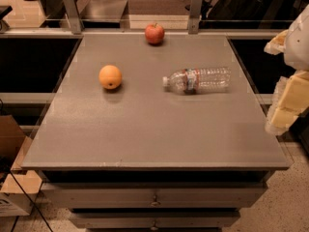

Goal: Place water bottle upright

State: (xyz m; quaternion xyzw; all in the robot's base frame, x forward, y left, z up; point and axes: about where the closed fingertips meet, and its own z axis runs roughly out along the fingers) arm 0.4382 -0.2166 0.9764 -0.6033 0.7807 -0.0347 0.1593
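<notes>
The water bottle (197,80) lies on its side on the grey table (145,129), right of the middle. It is clear and ribbed, with a red-and-white label band, and its white cap points left. My gripper (279,81) is at the right edge of the view, beyond the table's right edge and to the right of the bottle, apart from it. Its yellowish fingers (288,105) stand apart and hold nothing.
An orange (110,77) sits left of the middle of the table. A red apple (154,33) sits near the far edge. A glass railing on metal posts (71,11) runs behind the table. Cardboard boxes (14,187) stand on the floor at the lower left.
</notes>
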